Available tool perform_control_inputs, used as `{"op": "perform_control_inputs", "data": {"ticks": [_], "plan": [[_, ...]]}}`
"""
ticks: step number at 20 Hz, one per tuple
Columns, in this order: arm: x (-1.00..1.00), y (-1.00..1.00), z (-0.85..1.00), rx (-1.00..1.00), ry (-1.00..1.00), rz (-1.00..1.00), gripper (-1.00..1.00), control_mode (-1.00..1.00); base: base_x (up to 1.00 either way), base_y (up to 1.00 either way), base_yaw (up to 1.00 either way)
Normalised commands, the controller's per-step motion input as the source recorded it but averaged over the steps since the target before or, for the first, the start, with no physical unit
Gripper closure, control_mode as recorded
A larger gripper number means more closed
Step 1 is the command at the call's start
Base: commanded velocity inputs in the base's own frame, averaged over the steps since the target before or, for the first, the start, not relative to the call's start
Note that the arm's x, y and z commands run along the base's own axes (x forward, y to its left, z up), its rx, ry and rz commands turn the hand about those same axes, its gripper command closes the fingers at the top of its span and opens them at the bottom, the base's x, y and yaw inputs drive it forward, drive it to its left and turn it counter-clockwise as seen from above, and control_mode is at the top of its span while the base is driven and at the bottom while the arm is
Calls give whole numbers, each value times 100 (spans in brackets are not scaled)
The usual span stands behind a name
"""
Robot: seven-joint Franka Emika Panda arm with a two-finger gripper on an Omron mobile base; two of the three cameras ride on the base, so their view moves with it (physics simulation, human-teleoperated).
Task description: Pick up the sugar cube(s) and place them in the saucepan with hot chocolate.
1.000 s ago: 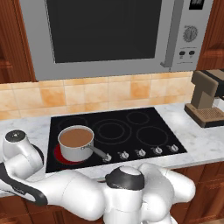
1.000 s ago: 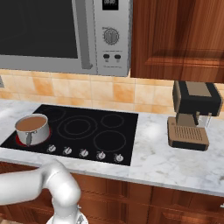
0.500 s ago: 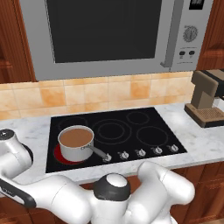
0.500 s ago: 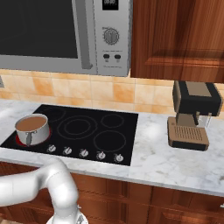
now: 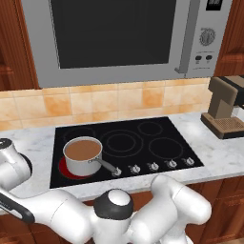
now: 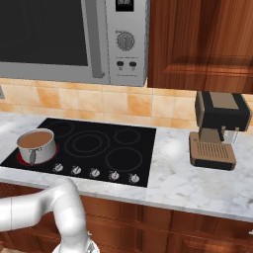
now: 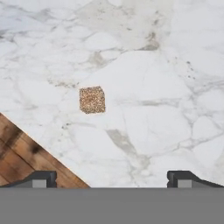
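Fingertips [image 7: 41, 178] stand spread wide with nothing between them, my gripper [image 7: 112, 179] looking down on the marble counter [image 7: 166, 65], where the brown cube [image 7: 92, 99] lies flat, up and left of my centre line and near the counter's front edge. I judge it light, rigid and crumbly at the corners, so I'd centre over it and pinch two opposite flat faces gently. Well apart, the saucepan [image 5: 83, 156] sits on the cooktop's [image 5: 143, 143] front-left burner.

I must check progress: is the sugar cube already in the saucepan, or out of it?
Out. The sugar cube lies alone on the white marble counter, near its edge; no saucepan is around it.
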Motion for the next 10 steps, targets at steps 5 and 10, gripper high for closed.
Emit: {"op": "perform_control_inputs", "data": {"ticks": [5,10], "plan": [[7,14,-5,0,0,0,-100,-100,0,0,0],[18,22,-23,0,0,0,-100,-100,0,0,0]]}}
